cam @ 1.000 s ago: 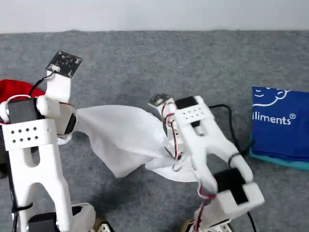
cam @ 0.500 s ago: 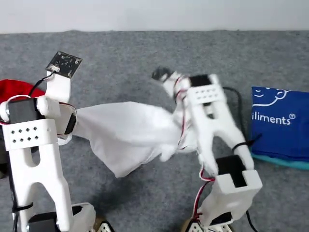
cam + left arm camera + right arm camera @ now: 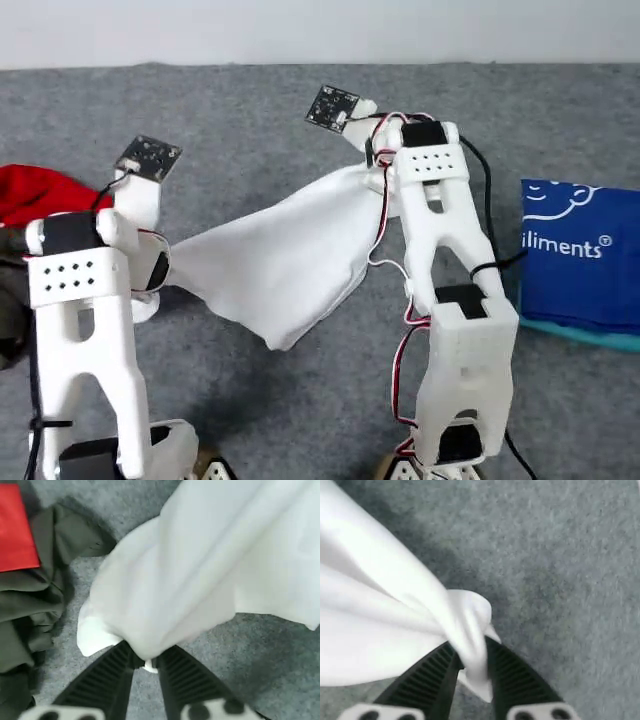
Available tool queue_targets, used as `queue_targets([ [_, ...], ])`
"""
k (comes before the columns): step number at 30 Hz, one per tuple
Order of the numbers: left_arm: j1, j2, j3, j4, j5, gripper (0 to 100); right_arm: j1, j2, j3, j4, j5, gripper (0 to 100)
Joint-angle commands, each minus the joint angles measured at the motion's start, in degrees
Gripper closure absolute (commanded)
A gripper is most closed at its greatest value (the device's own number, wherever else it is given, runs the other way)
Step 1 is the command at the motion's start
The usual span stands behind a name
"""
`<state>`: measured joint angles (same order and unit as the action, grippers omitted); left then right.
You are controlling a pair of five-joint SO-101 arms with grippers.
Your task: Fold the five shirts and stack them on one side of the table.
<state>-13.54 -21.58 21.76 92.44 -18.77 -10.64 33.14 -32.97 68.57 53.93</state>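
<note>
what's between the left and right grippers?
The white shirt: the left gripper and right gripper each pinch an end; it spans the gap in the high view.

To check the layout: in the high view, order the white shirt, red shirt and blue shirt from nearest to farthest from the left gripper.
1. white shirt: held in the left gripper.
2. red shirt: left edge, near that arm.
3. blue shirt: far right edge.
</note>
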Motion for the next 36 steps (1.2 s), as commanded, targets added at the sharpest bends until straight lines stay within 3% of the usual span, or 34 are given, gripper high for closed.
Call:
queue_targets([
  [1, -0.4, -0.7, 0.0, -1.2, 0.2, 99, -1.7, -1.1, -10.1, 7.5, -7.4, 82.0],
  [9, -4.9, -0.4, 0.0, -5.5, 0.4, 99, -6.7, -0.9, -24.0, 33.8, -9.8, 80.1],
  [12, -7.6, -0.4, 0.0, -6.7, 0.4, 99, -8.1, -1.7, -23.2, 34.5, -14.7, 80.1],
  [21, -11.5, -0.4, 0.3, -7.0, 0.4, 99, -13.9, -12.5, -5.7, 34.5, -16.3, 79.9],
  [32, -11.6, -0.4, 7.2, -10.7, 0.4, 99, -34.9, -21.0, 16.6, 34.2, -28.0, 79.6],
  [36, -13.2, -0.4, 7.0, -11.4, 0.3, 99, -40.7, -21.0, 21.1, 33.6, -30.8, 74.1],
])
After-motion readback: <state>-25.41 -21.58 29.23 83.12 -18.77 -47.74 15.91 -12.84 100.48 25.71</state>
